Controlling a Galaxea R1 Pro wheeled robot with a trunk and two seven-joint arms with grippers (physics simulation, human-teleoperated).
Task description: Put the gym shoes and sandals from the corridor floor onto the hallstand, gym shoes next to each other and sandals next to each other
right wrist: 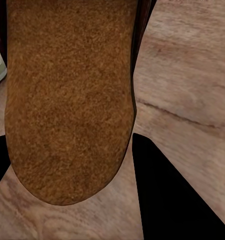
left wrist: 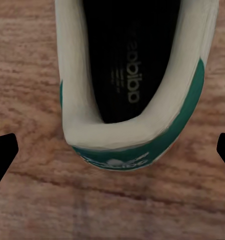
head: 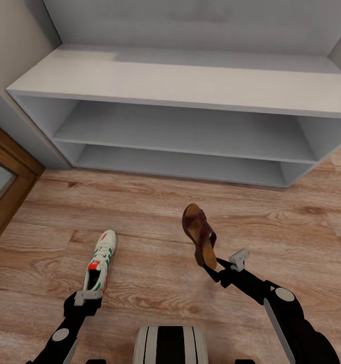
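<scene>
One gym shoe, white with green stripes and a red-orange tongue, lies on the corridor floor with its toe toward the hallstand. My left gripper hovers just behind its heel. In the left wrist view the gym shoe shows its green heel tab, with the left gripper open and its fingertips wide apart on either side. A reddish-brown sandal is lifted off the floor, tilted on edge, with my right gripper shut on its heel end. The sandal's tan sole fills much of the right wrist view.
The hallstand has a flat white top and two open shelves, all bare. A brown wooden frame stands at the left by the wall. My own base sits at the lower edge between the arms.
</scene>
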